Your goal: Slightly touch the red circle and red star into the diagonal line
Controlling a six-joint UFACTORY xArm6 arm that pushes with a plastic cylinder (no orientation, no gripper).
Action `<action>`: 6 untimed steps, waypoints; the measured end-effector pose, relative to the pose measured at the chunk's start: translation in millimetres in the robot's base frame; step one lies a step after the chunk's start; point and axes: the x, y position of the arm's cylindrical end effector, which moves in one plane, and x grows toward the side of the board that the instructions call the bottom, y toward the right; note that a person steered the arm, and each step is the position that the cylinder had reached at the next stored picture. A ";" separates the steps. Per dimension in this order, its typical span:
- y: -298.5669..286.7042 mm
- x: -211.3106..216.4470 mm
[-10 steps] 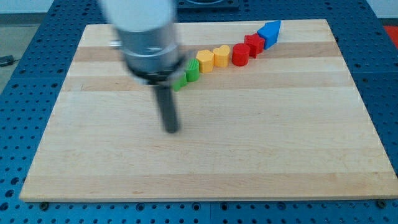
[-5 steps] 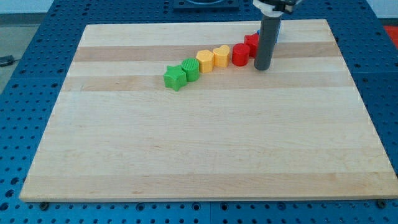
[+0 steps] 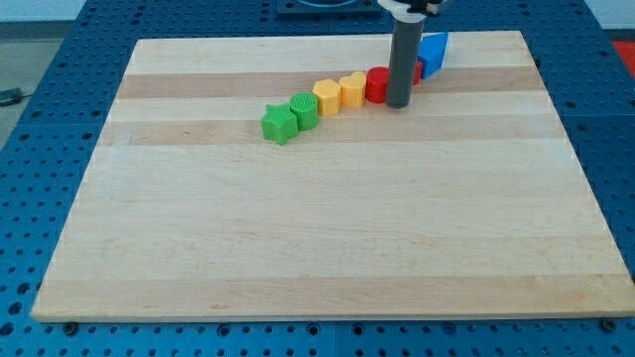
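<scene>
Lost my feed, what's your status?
My tip against red circle, view's bottom-right side. Red star mostly hidden behind rod. Nothing else blocking.

A pale wooden table [image 3: 327, 238] fills most of the view, resting on a blue perforated surface [image 3: 615, 149]. On the table, four non-red blocks run in a slanted row off to the view's left of the tip and a little toward the view's bottom. The yellow heart [image 3: 352, 90] is nearest the tip, then the orange block [image 3: 326, 97], of rounded faceted shape, touching it. Next comes the green ridged cylinder [image 3: 305, 110], and farthest is the green star [image 3: 280, 124], touching the cylinder. A blue block [image 3: 434, 50], its shape partly hidden, lies to the view's upper right of the tip.
</scene>
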 end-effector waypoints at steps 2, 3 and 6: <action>-9.1 1.3; -6.9 1.8; 31.3 -16.0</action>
